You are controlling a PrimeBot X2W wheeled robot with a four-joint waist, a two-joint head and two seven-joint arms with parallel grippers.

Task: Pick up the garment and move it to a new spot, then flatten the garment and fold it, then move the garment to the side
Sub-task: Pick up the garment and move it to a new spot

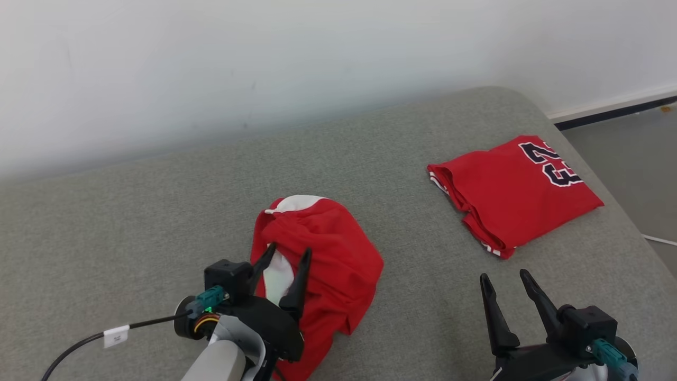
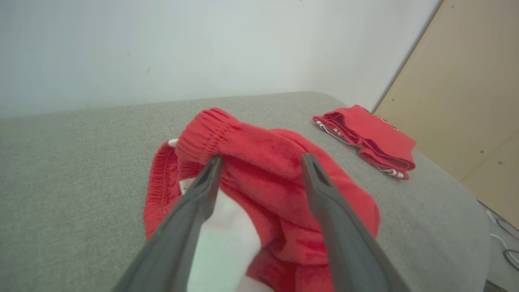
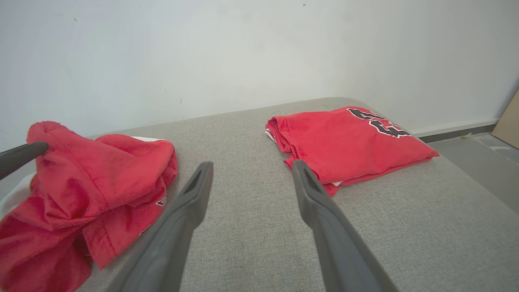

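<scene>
Garment [image 1: 338, 254] crumpled beneath splayed left hand [image 1: 290, 248]; right hand [image 1: 503, 275] likewise splayed over grey cushion [image 1: 158, 211].

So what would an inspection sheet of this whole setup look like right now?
Surface: grey fabric cushion, flat.
Job's things: crumpled red garment in the middle, not yet flattened.
Clutter: folded red jersey lying apart at the right.
Grippers: left gripper open over that garment; right gripper open above bare cushion.
Cables: black tagged cable at the left wrist; white cable on the floor.
Surroundings: white wall, grey floor, pale wooden panel.
</scene>
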